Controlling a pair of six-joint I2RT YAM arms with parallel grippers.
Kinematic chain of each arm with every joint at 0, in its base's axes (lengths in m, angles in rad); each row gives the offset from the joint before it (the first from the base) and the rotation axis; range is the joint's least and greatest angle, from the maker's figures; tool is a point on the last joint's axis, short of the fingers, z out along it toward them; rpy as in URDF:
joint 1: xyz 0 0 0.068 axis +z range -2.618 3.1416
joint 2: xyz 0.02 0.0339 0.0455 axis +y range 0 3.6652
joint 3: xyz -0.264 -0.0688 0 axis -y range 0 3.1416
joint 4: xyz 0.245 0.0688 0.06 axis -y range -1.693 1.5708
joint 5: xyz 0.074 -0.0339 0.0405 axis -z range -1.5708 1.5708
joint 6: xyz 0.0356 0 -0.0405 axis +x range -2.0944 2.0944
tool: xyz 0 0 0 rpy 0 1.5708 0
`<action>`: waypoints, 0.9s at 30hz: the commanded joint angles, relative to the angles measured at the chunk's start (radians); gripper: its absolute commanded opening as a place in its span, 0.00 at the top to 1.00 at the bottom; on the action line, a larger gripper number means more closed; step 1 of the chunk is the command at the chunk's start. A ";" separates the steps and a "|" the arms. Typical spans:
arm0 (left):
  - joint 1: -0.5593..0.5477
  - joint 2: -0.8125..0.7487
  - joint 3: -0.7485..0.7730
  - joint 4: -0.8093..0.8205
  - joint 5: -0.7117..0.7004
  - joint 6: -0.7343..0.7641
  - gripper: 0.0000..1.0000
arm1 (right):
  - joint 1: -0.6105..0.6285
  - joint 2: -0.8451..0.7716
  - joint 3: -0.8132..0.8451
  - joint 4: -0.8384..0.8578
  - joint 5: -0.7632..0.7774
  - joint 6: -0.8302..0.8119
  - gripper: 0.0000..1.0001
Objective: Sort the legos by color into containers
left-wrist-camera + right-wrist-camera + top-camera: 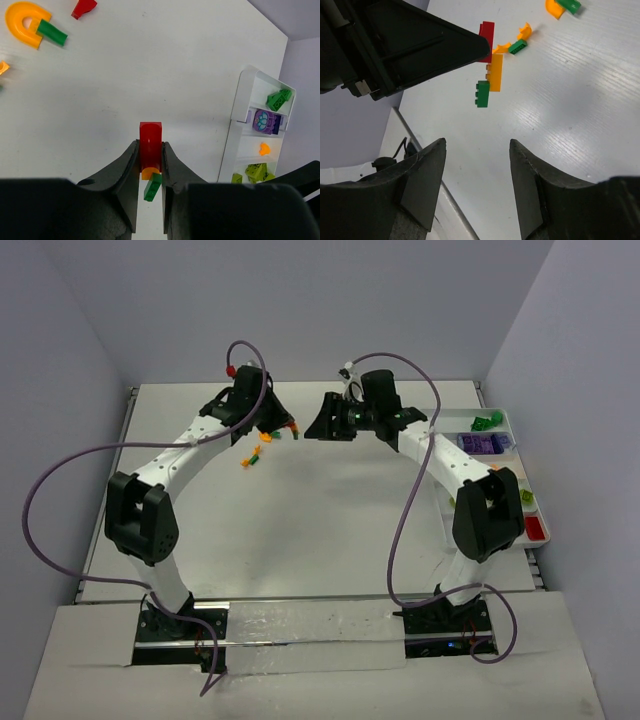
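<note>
Left pincer [150, 152]: closed narrowly on a red brick [150, 136], which is gripped at the fingertips, well apart from the tray.
Right pincer [477, 175]: jaws are spread wide, and nothing is seen between them.
Loose legos: an orange arch [22, 22] is touched by a green brick [51, 31] on the tabletop [150, 65].
Tray [239, 105]: placed at the tabletop's right edge; green, purple, orange, lime and red pieces are kept in separate compartments.

red brick [150, 136] in the black left tool [150, 146], white tray [239, 105] holding green, purple, orange and lime legos [279, 99].
</note>
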 commanded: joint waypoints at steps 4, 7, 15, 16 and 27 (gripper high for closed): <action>-0.011 0.013 0.053 -0.005 0.034 -0.075 1.00 | 0.006 0.048 0.030 0.096 -0.020 0.060 0.43; -0.012 0.018 0.057 -0.002 0.064 -0.090 1.00 | 0.008 0.059 0.039 0.106 -0.011 0.066 0.44; -0.011 0.027 0.059 0.004 0.113 -0.110 1.00 | 0.021 0.085 0.062 0.112 -0.013 0.077 0.47; -0.011 0.029 0.058 0.005 0.117 -0.112 1.00 | 0.025 0.086 0.064 0.113 -0.017 0.078 0.47; -0.011 0.032 0.050 0.016 0.135 -0.126 1.00 | 0.042 0.095 0.065 0.114 -0.021 0.075 0.57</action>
